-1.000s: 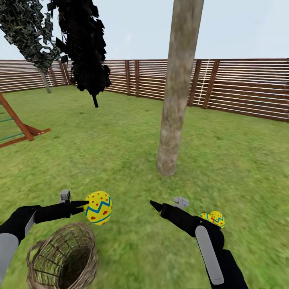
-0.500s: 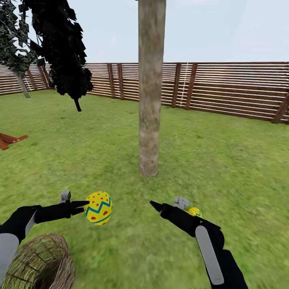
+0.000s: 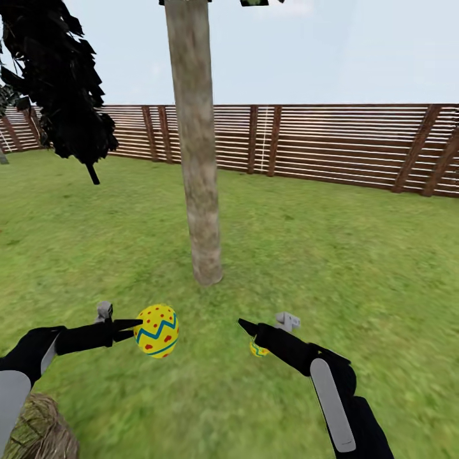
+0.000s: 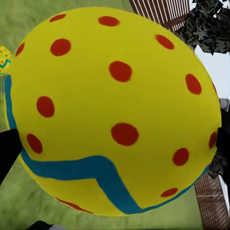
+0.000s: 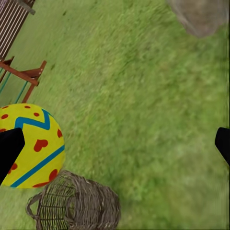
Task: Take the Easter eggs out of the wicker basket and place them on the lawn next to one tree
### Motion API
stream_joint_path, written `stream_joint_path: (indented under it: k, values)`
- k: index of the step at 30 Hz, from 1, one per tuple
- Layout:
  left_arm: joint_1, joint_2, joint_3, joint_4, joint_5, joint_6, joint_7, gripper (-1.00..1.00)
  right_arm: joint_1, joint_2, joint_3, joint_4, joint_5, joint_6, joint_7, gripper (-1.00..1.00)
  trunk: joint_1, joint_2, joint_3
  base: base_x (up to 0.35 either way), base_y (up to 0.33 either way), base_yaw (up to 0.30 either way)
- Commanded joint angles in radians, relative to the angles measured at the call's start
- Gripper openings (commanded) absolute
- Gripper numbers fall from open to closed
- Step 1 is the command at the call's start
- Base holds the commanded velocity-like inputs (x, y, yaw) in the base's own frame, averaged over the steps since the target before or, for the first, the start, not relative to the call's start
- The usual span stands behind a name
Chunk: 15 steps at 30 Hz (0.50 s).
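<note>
My left gripper (image 3: 138, 329) is shut on a yellow Easter egg (image 3: 157, 329) with a blue zigzag and red dots, held above the lawn (image 3: 331, 255); the same egg (image 4: 112, 110) is close up in the left wrist view. A second egg (image 3: 256, 349) lies on the grass, partly hidden behind my right gripper (image 3: 246, 327), whose fingers (image 5: 9, 148) stand wide apart and open with nothing between them. The tree's pale trunk (image 3: 199, 166) rises just beyond both grippers. The wicker basket (image 3: 39, 432) sits at the lower left corner; what is inside it is hidden.
A brown slat fence (image 3: 331, 143) closes the garden behind the tree. A dark narrow-leaved tree (image 3: 60, 83) hangs at the upper left. The right wrist view catches the basket (image 5: 76, 205), the red-brown play tower (image 5: 24, 76) and open grass around them.
The head camera has turned right, so the trunk, basket and lying egg slid left in the picture. Both arms keep their pose; the left gripper still holds its egg.
</note>
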<state>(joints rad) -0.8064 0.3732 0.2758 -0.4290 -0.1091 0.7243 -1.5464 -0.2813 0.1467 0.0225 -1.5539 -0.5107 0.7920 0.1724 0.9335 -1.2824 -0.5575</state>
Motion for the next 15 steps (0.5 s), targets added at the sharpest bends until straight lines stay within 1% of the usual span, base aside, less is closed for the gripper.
stream_joint_path:
  k: [1,7,11,12,13,14,15]
  values:
    - [-0.001,0.000,0.006,-0.001,-0.011,0.010,-0.008,-1.00,-0.001,0.001,-0.001,0.000,0.004,0.004,0.006,1.00,0.000,-0.001,0.000,0.000,-0.277,-0.200]
    - [-0.001,0.000,0.006,-0.001,-0.011,0.010,-0.008,-1.00,0.000,0.001,-0.001,0.000,0.004,0.004,0.006,1.00,0.000,-0.001,0.007,0.000,-0.277,-0.200]
    - [-0.001,-0.001,0.005,-0.001,-0.012,0.010,-0.005,-1.00,0.000,0.001,-0.001,0.000,0.004,0.004,0.006,1.00,0.000,-0.001,0.012,0.051,-0.257,-0.200]
    - [-0.001,-0.002,0.005,-0.001,-0.012,0.010,0.007,-1.00,0.000,0.001,-0.001,0.000,0.004,0.004,0.006,1.00,0.000,-0.001,0.013,0.057,-0.132,-0.200]
    - [-0.001,-0.002,0.005,-0.001,-0.012,0.008,0.032,-1.00,0.000,0.001,-0.001,0.000,0.004,0.004,0.006,1.00,0.000,-0.001,0.015,0.029,-0.068,-0.200]
    - [-0.001,-0.003,0.006,-0.001,-0.012,-0.001,0.072,-1.00,-0.001,0.001,-0.002,0.000,0.004,0.004,0.006,1.00,0.000,-0.001,0.016,0.012,-0.028,-0.200]
    - [-0.001,-0.004,0.006,-0.001,-0.012,-0.008,0.099,-1.00,0.000,0.001,-0.002,0.000,0.004,0.004,0.006,1.00,0.000,-0.001,0.017,0.006,-0.014,-0.200]
